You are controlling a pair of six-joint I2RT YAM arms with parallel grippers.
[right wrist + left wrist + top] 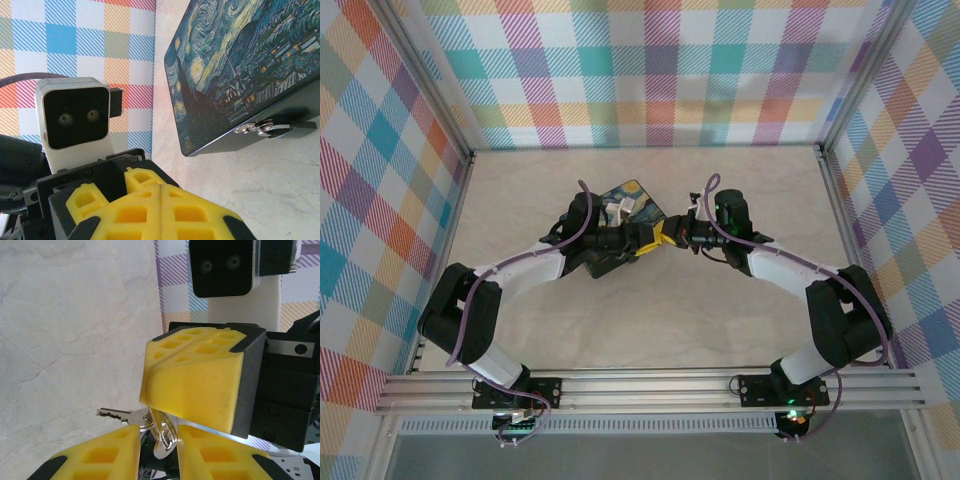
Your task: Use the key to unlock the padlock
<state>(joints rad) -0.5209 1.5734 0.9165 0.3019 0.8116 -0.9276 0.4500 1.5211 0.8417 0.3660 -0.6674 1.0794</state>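
Yellow fingertips of the left gripper [642, 245] and the right gripper [670, 238] meet beside the blue swirl-painted box [625, 200] on the pale marble-look table [750, 210]. At the left wrist, the narrow jaws are closing around the thin toothed key's shiny ring [167, 432]. At the right wrist, the ribbed fingers press together, holding the key at their tip. I cannot tell the padlock from the box's silvery latch [262, 128].

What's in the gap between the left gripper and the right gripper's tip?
In the left wrist view, a silvery ring carrying the key sits there, between the fingers of the left gripper and just under the shut right gripper.
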